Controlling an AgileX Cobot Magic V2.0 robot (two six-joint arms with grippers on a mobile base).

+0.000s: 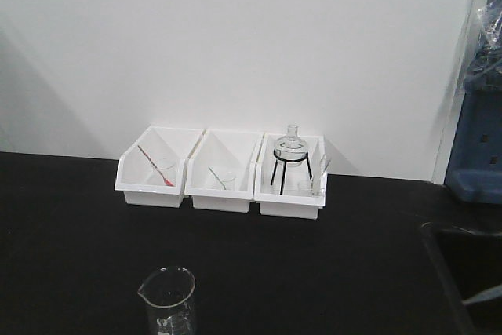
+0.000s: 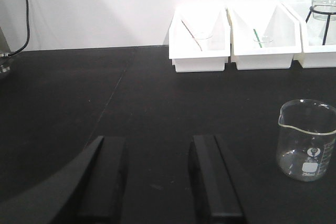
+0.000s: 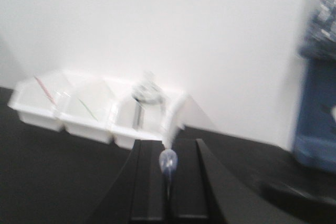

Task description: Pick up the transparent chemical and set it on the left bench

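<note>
My left claw (image 2: 157, 141) gaped empty beside the small clear glass beaker (image 2: 307, 140) on the matte black benchtop (image 2: 79, 93). Placing wasn't done; my right claw was still moving with a pale-tipped tool.

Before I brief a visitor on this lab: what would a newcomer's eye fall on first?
Three white bins sit in a row on the black bench against the white wall; the right one holds a glass flask on a tripod. Nearer, a clear beaker stands alone, right of the open left pincer.

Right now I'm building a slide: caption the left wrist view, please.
Open left gripper hovers over black bench; clear beaker stands at frame right, white bins behind.
</note>
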